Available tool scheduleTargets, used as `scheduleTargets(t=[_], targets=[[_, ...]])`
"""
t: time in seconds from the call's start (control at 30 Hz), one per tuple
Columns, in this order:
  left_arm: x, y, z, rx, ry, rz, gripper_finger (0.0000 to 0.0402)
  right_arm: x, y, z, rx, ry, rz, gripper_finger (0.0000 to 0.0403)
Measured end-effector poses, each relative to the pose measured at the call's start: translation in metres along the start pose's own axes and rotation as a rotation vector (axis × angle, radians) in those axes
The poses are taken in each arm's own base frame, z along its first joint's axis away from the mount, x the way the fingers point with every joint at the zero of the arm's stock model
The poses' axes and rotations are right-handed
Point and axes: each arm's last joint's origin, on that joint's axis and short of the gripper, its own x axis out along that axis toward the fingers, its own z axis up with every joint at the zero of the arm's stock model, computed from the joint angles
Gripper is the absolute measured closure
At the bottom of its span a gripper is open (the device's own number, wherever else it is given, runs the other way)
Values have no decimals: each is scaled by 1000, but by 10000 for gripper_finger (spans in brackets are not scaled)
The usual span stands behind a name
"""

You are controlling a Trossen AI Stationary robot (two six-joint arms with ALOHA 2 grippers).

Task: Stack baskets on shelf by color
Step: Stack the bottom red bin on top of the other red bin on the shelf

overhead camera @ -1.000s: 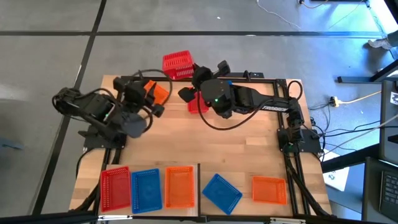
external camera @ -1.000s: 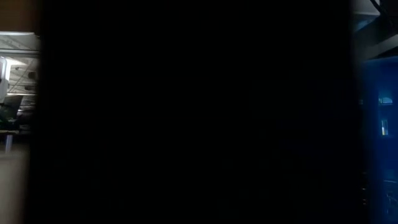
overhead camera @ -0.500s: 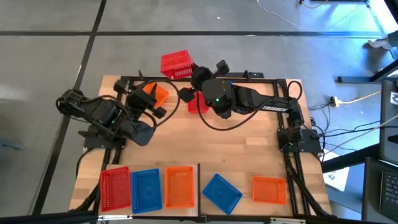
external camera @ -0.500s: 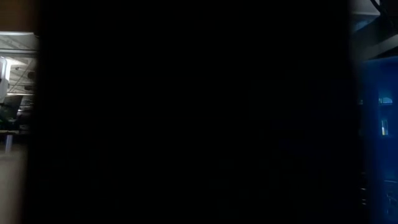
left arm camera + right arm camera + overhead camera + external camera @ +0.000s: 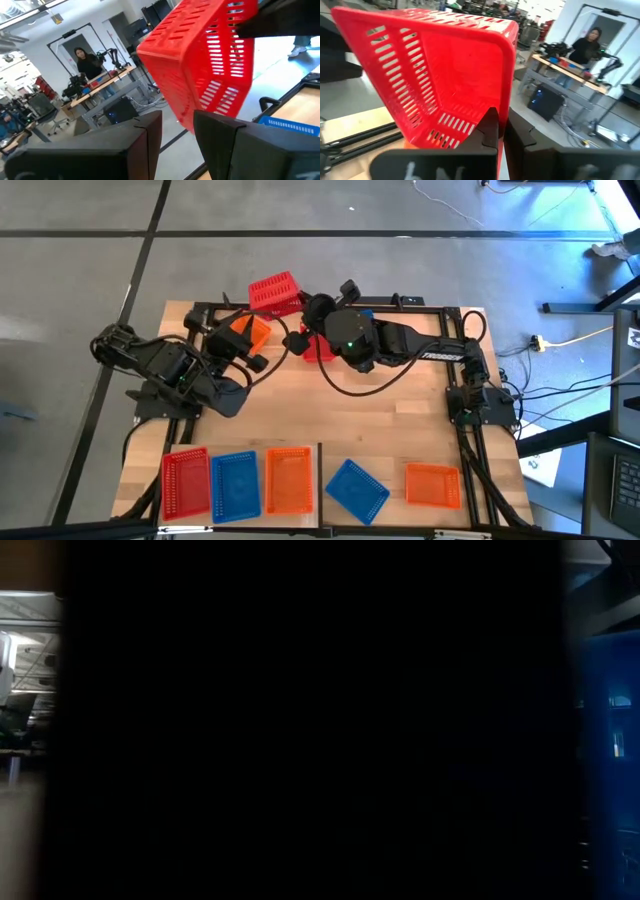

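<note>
Shifted leftward, the red basket (image 5: 275, 292) hangs clamped in the right tool (image 5: 303, 308); left tool (image 5: 262, 348) apart.

Bare wooden tabletop (image 5: 340, 425) lying open mid-table, both arms crowding the far edge around a lifted red basket (image 5: 275, 292), five baskets lining the near edge, black frame (image 5: 430, 308) bordering.

- High view: even, fairly bright overhead light, soft shadows under the arms.
- Low view: almost wholly black, perhaps blocked.
- Wrist views: bright background, near fingers blurred.
</note>
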Motion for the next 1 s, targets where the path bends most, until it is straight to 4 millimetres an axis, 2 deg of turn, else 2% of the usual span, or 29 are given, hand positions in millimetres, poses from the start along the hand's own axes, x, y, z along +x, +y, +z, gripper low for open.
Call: scheduleTargets(t=[0.5,0.8,1.0], targets=[[-5,-2,2,-32,-8,-22,296,2,4,-2,-2,-1,37,401],[2,-2,3,-47,3,5,296,2,5,-2,1,-5,76,401],[7,-2,2,3,23,7,296,2,6,-2,-1,-6,76,401]])
